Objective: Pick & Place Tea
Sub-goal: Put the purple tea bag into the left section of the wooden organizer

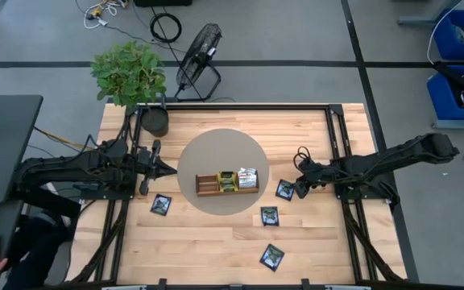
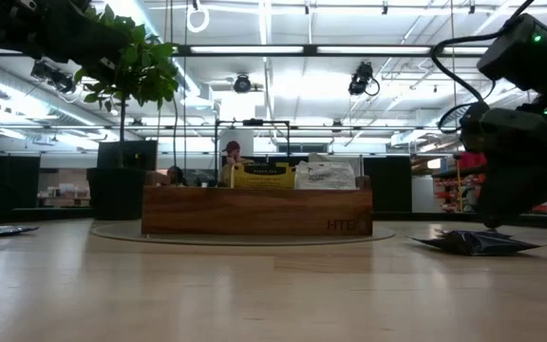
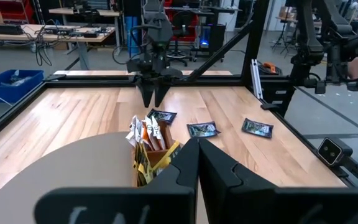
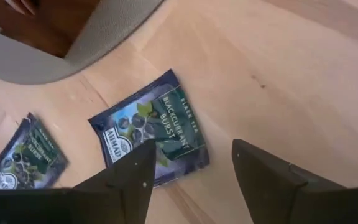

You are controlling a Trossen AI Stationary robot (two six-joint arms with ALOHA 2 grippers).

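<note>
From above, the wooden counter (image 1: 216,242) has a round grey mat (image 1: 216,153) in the middle with a long brown tray (image 1: 208,185) on it. The tray holds several yellow tea bags (image 1: 227,180) and several white-and-orange tea bags (image 1: 247,178). Four dark tea bags lie loose on the wood: one just left of the mat (image 1: 161,205), one by the mat's right edge (image 1: 285,190), one a bit nearer the front (image 1: 270,216), and one well out toward the front edge (image 1: 272,256). The right pincer (image 1: 303,187) sits right over the bag by the mat's right edge. The left pincer (image 1: 167,168) waits at the mat's left rim. A potted plant (image 1: 131,76) stands at the back left corner.

At counter level, the tray (image 2: 254,209) shows the yellow (image 2: 262,175) and white (image 2: 325,175) bags sticking up, and a dark bag (image 2: 478,243) lies flat under the right arm.

The left wrist camera shows its own pincer (image 3: 197,163) closed, fingers pressed together, empty, with the right pincer (image 3: 154,92) pointing down across the tray.

The right wrist camera shows its pincer (image 4: 191,165) spread open, just above the dark blue tea bag (image 4: 151,130), not touching it as far as I can tell. A second dark bag (image 4: 23,155) lies nearby.
</note>
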